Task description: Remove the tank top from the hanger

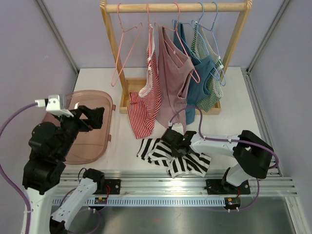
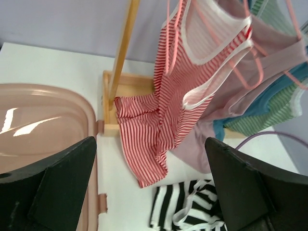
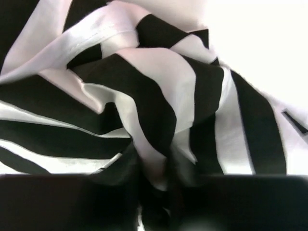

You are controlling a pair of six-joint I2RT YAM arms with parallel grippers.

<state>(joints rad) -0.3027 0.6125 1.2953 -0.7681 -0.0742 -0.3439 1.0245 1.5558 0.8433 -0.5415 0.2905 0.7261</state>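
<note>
Lower centre of the top view: black-and-white striped tank top (image 1: 161, 153) is laid crumpled on the white table (image 1: 97, 78), off any hanger, just below the wooden rack (image 1: 175, 7). Right gripper (image 1: 176, 139) is pressed onto it, jaws clamped on a bunched fold. Left gripper (image 1: 92, 117) is held raised over the brown bin (image 1: 100, 146) at lower left, jaws spread wide, nothing gripped.
</note>
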